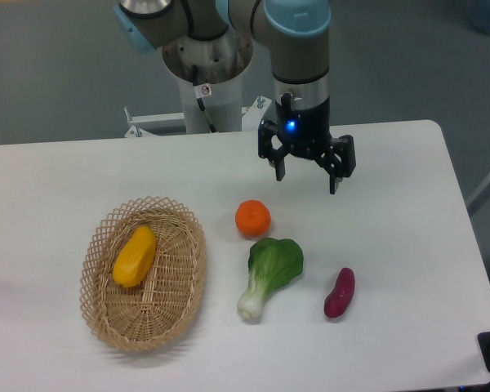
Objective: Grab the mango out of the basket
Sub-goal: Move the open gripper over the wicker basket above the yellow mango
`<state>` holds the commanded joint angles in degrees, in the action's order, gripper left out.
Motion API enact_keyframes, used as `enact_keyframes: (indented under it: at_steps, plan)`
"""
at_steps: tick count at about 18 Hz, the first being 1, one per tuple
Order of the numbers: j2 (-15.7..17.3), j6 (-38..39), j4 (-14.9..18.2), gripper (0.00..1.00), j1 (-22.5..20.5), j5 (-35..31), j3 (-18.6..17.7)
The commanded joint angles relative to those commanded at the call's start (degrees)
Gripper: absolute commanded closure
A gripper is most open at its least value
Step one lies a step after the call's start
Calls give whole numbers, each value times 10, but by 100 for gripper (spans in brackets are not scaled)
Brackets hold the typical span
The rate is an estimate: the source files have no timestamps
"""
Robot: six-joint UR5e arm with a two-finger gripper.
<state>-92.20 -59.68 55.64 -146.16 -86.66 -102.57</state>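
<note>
The mango (135,256) is a smooth yellow-orange oblong fruit lying tilted inside the tan woven wicker basket (184,286) at the left of the white table. My gripper (307,175) hangs above the table at the back, well to the right of the basket and a little right of the orange. Its two black fingers are spread apart and hold nothing.
A round orange (252,218) sits right of the basket. A green bok choy (269,269) lies in front of it. A purple sweet potato (340,291) lies further right. The robot base (206,73) stands behind the table's back edge.
</note>
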Motion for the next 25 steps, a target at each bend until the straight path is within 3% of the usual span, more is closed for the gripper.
enact_keyframes:
  at_steps: [10,15,20,25]
  plan:
    - [6,6,2,0,16,8,-14]
    - [3,163,-3,0,70,7,-19]
    - [-3,226,-5,0,127,41,-20]
    - [-46,289,-11,0,175,47,-33]
